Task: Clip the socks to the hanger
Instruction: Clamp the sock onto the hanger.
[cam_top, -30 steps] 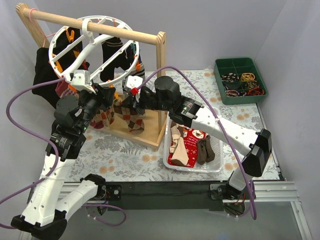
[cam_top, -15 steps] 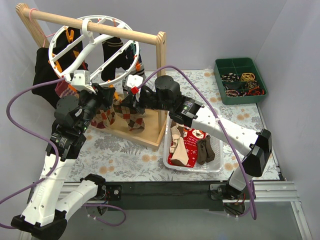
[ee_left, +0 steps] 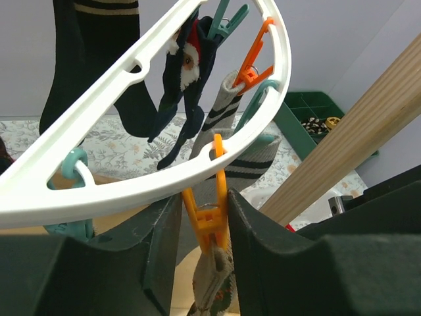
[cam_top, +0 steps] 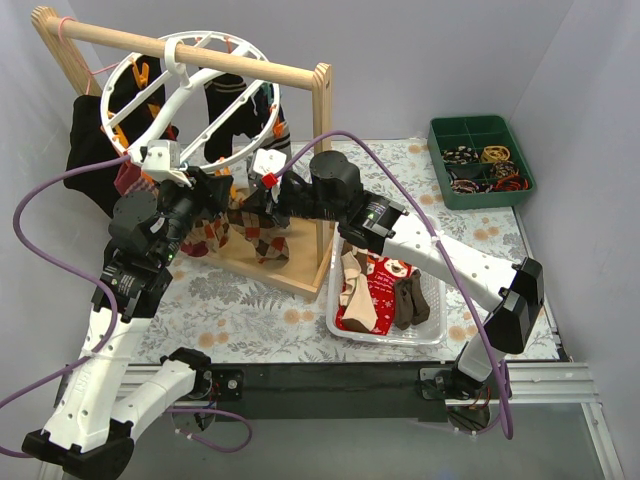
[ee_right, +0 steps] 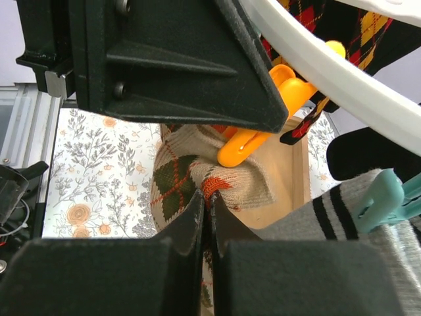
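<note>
Left gripper [ee_left: 202,205] squeezes an orange clip [ee_left: 206,230] on the hanger [ee_left: 164,184]. Right gripper [ee_right: 206,207], clenched on an argyle sock [ee_right: 187,178], holds its cuff just under that clip. A wooden post [cam_top: 322,150] stands just beside the right arm. Farther right, a clear tray [cam_top: 385,341] holds beige, red and brown socks [cam_top: 378,290]. A green bin [cam_top: 490,199] holds bands [cam_top: 495,153].

The right pincer [ee_right: 206,201] has its two dark fingers nearly closed on a fold of the tan diamond-patterned sock [ee_right: 197,178], above the floral bench [ee_right: 99,178] and a wooden base [ee_right: 279,187]. The orange clothespin [ee_right: 260,135] slants down from beside the left pincer [ee_right: 273,115], its lower end touching the sock's upper edge. The white hanger [ee_right: 329,69] arcs across the upper right, with a teal clothespin [ee_right: 388,191] on a grey striped sock [ee_right: 329,220] below it.
</note>
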Available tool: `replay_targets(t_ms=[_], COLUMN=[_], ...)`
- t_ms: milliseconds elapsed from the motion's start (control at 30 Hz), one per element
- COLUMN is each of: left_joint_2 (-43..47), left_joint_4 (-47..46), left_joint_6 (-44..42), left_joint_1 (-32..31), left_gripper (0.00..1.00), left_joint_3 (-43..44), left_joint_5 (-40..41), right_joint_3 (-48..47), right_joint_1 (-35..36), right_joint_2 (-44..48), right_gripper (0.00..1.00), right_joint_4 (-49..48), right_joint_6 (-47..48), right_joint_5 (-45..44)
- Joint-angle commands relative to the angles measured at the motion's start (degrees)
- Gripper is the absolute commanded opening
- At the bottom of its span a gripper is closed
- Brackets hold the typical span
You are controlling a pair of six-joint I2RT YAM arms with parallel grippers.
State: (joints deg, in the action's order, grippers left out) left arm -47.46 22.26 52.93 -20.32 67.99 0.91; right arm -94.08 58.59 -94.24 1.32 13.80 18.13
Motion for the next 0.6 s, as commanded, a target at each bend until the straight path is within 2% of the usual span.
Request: replay_targets(t_ms=[0, 100, 267, 300, 333, 400, 433, 567], left_joint_2=[0.1, 0.0, 0.3, 0.4, 0.5, 1.1, 1.5, 3.8], left_joint_4=[2.9, 3.0, 3.4, 3.9, 4.2, 4.8, 5.1, 6.6], left_joint_6=[0.0, 0.3, 0.9, 0.9, 1.2, 1.8, 2.1, 3.8], left_joint_1=[-0.1, -0.1, -0.1, -0.1, -0.1, -0.1, -0.1, -0.2], left_gripper=[0.33, 0.38, 0.48, 0.52, 0.54, 0.60, 0.65, 0.76], left_joint_3=[0.8, 1.0, 2.1, 2.9, 3.3, 4.2, 5.0, 6.0], left_joint_5=[-1.8, -1.9, -1.9, -1.9, -1.9, -1.9, -1.7, 0.0], right_joint_3=[-2.2, -2.2, -1.5, -1.1, -0.7, 1.1, 1.9, 6.7], right_joint_1=[0.1, 0.2, 0.2, 0.2, 0.2, 0.2, 0.2, 0.2], right_joint_2=[2.1, 2.3, 2.9, 3.2, 3.8, 4.7, 5.8, 9.9], right_gripper=[0.01, 0.03, 0.15, 0.19, 0.29, 0.37, 0.45, 0.60], right_joint_4=[-4.2, -4.6, -5.4, -5.5, -5.9, -6.3, -6.6, -7.4], right_joint_6=[-0.2, -0.1, -0.1, -0.1, -0.1, -0.2, -0.3, -0.6], right_joint_5=[-0.4, -0.6, -1.2, -1.3, -1.5, -2.4, -2.8, -7.4])
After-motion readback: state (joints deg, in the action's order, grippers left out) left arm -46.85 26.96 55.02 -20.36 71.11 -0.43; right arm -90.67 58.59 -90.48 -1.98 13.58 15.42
